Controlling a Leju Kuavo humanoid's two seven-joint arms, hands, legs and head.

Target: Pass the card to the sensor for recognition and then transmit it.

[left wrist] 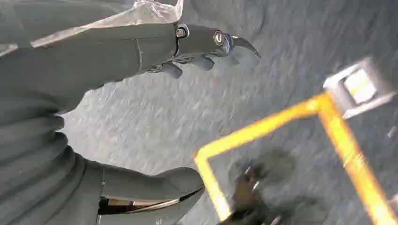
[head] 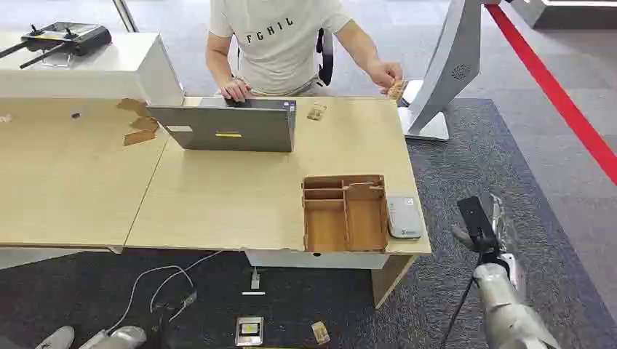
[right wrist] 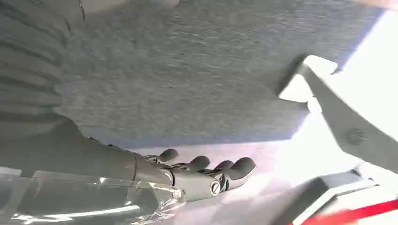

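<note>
1. Card [head: 395, 89]: you are seeing it pinched in the person's hand [head: 384, 73] at the far right corner of the bench [head: 218, 196], just beside the base of the white stand [head: 436, 80] on the floor to the right.
2. Your sensor [head: 404, 217], a flat grey device, is lying on the near right edge of the bench, touching the right side of the wooden tray [head: 344, 212].
3. Your right hand [head: 486, 224] is hanging beside the bench's near right corner, over the dark carpet [head: 473, 167], well apart from the card. In the right wrist view this hand [right wrist: 197, 176] is holding nothing, with its fingers [right wrist: 234, 168] loosely curled and spread from one another.
4. Your left hand [left wrist: 141, 108] is showing in the left wrist view above the grey carpet, with its thumb [left wrist: 159, 187] and fingers [left wrist: 206, 47] standing wide apart and nothing between them. A yellow line [left wrist: 281, 122] is running across the floor below it.
5. You are looking at a person in a white T-shirt [head: 276, 40] sitting at the far side of the bench, with the other hand [head: 236, 89] resting at an open grey laptop [head: 229, 125].
6. Another small card-like piece [head: 316, 112] is lying on the bench to the right of the laptop.
</note>
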